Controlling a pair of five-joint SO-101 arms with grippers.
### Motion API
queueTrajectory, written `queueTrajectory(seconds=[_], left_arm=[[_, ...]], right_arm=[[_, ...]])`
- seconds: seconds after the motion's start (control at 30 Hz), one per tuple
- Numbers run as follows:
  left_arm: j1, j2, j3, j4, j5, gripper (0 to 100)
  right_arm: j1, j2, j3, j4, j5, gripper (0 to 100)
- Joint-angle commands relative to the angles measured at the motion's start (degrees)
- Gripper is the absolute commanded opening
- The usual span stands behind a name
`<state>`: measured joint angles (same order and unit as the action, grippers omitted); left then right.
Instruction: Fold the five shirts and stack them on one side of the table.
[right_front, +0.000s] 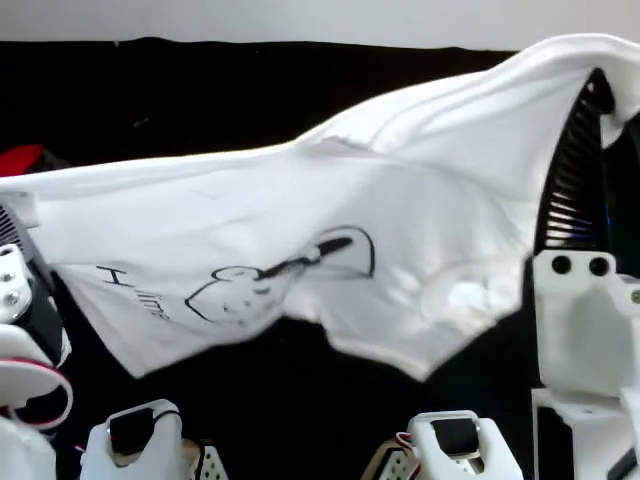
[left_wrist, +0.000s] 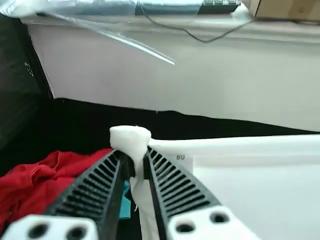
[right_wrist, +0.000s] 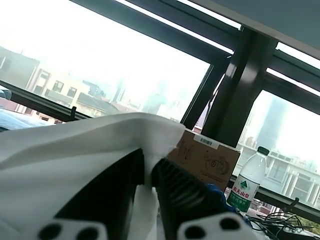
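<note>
Both grippers (left_wrist: 134, 159) (right_wrist: 149, 169) pinch white shirt (right_front: 350, 220); red shirt (left_wrist: 35, 181) nearby.

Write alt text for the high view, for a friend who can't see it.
A white shirt with a black line drawing hangs stretched above a black table, pinched at its lower end by the left gripper and at its higher end by the right gripper. Red cloth shows beside the lower end.

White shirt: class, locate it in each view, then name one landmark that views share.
High view: the white shirt hangs stretched across the middle.
Left wrist view: its bunched corner is pinched in the left gripper.
Right wrist view: its edge is clamped in the right gripper.
Landmark: red garment, high and left wrist views.
</note>
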<state>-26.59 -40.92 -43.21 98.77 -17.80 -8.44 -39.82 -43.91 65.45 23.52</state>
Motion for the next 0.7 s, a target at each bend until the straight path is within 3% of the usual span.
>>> queueTrajectory(seconds=[0.0, 0.4, 0.67], left_arm=[[-0.84, 0.22, 0.22, -1.14, -0.7, 1], [-0.92, -0.4, -0.13, -0.79, -0.53, 1], [-0.75, -4.26, -0.13, -0.7, -0.53, 1]], right_arm=[[0.22, -0.04, -0.75, -2.86, 0.53, 0.5], [0.22, -0.75, -1.36, 0.13, 0.44, 0.5], [0.22, -0.66, -10.86, 6.64, 0.44, 0.5]])
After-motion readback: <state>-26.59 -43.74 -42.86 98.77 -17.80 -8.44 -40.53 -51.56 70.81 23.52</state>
